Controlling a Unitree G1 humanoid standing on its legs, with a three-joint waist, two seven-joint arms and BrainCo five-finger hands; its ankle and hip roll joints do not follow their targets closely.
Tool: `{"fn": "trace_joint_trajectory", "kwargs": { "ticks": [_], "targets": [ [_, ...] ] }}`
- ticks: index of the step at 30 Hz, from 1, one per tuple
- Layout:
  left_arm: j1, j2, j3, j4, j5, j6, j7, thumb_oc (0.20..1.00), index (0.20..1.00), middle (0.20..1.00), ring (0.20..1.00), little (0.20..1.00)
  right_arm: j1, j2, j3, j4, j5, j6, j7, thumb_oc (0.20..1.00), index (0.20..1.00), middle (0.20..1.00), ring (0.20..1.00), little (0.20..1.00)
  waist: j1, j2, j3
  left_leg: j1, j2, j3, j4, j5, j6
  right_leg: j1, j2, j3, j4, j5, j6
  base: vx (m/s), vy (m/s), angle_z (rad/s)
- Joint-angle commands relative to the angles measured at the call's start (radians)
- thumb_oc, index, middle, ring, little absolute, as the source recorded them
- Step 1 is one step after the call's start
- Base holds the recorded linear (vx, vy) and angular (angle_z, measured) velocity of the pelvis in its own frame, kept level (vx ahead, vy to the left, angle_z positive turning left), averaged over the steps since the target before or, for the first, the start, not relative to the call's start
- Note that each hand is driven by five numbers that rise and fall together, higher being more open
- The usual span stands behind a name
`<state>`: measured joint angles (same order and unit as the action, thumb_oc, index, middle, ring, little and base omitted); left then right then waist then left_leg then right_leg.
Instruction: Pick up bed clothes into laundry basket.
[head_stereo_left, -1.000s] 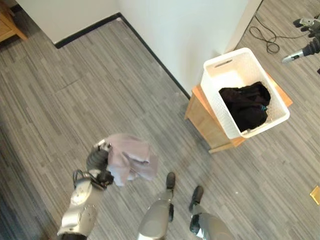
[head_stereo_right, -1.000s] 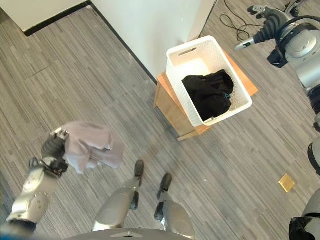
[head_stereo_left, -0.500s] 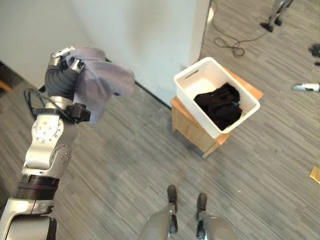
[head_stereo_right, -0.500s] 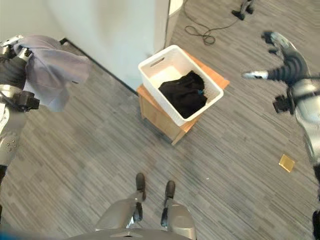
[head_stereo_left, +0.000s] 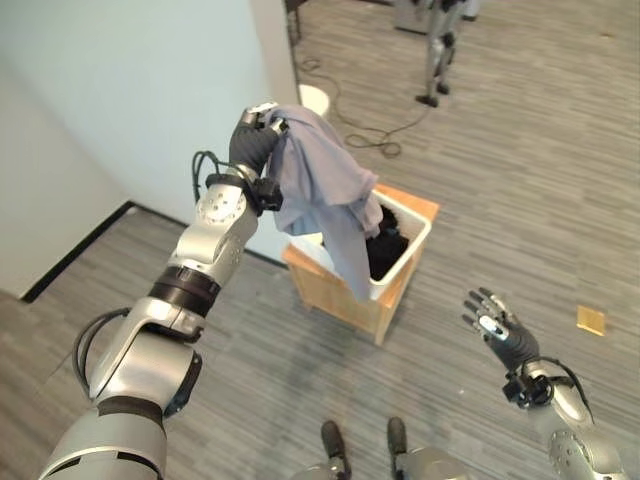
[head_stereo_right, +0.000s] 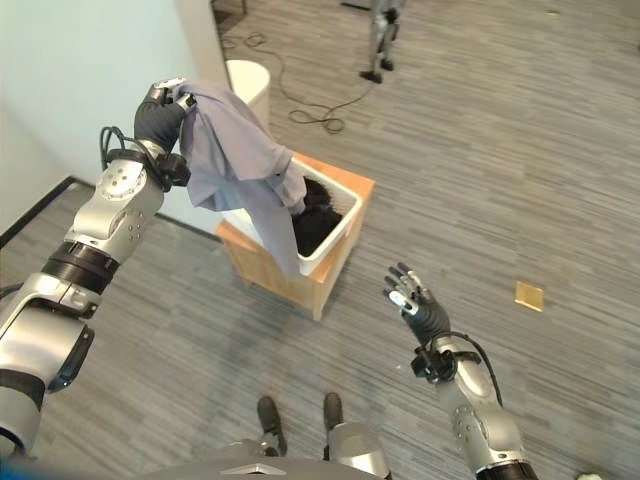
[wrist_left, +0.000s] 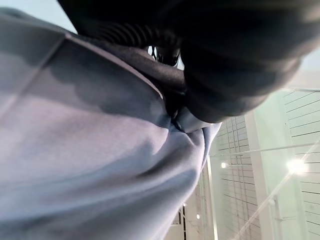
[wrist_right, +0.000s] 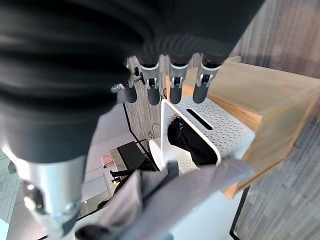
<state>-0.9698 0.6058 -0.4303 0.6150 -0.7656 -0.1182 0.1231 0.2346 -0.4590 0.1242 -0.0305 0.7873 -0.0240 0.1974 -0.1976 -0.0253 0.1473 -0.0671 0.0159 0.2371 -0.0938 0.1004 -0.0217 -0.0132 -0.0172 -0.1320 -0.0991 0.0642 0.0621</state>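
My left hand (head_stereo_left: 254, 133) is raised high and shut on a lavender-grey garment (head_stereo_left: 325, 195). The cloth hangs from it down over the near rim of the white laundry basket (head_stereo_right: 338, 240). The basket sits on a low wooden stand (head_stereo_left: 350, 305) by the wall and holds black clothes (head_stereo_left: 390, 248). In the left wrist view the garment (wrist_left: 90, 165) bunches against the hand's dark cover (wrist_left: 225, 60). My right hand (head_stereo_right: 415, 300) hovers open, to the right of the stand and nearer me, fingers spread and holding nothing. Its fingers (wrist_right: 172, 82) point toward the basket (wrist_right: 220, 132).
A pale wall (head_stereo_left: 120, 90) runs along the left behind the basket. A white round bin (head_stereo_right: 245, 80) stands beyond it, with a black cable (head_stereo_left: 370, 135) looping on the wood floor. A small yellow piece (head_stereo_right: 528, 294) lies on the floor at the right.
The view has swung toward the basket. My left arm has lifted the garment up over the basket's rim. The right hand now shows low at the right, open.
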Motion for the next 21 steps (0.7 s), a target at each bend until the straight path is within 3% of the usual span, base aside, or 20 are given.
{"fn": "trace_joint_trajectory", "kwargs": {
  "ticks": [1,7,21],
  "targets": [
    [-0.25,-0.004,0.004,0.158,0.044,-0.056,-0.001,0.2,0.2,0.2,0.2,0.2,-0.002,-0.018,0.02,-0.057,0.065,-0.016,0.082,1.0,1.0,1.0,1.0,1.0,0.004,-0.04,-0.057,0.091,0.051,-0.009,0.007,-0.091,-0.075,-0.017,-0.111,-0.049,0.012,-0.001,0.126,0.05,-0.017,-0.1],
    [-0.428,0.008,-0.032,0.271,0.056,-0.077,0.018,0.2,0.2,0.2,0.2,0.2,-0.008,0.011,0.12,-0.049,0.082,0.001,0.114,1.0,1.0,1.0,1.0,1.0,-0.033,-0.028,-0.054,0.077,0.054,0.024,0.007,-0.089,-0.083,-0.054,-0.102,-0.017,0.012,0.009,0.133,0.04,-0.004,-0.24],
    [-0.645,0.116,-0.12,0.432,0.065,-0.08,0.016,0.2,0.2,0.2,0.2,0.2,0.0,-0.015,0.175,-0.025,0.086,0.035,0.152,1.0,1.0,1.0,1.0,1.0,-0.047,-0.017,-0.048,0.082,0.062,0.055,0.007,-0.098,-0.096,-0.071,-0.087,-0.003,0.012,0.009,0.143,0.05,-0.002,-0.08]
  ]
}}
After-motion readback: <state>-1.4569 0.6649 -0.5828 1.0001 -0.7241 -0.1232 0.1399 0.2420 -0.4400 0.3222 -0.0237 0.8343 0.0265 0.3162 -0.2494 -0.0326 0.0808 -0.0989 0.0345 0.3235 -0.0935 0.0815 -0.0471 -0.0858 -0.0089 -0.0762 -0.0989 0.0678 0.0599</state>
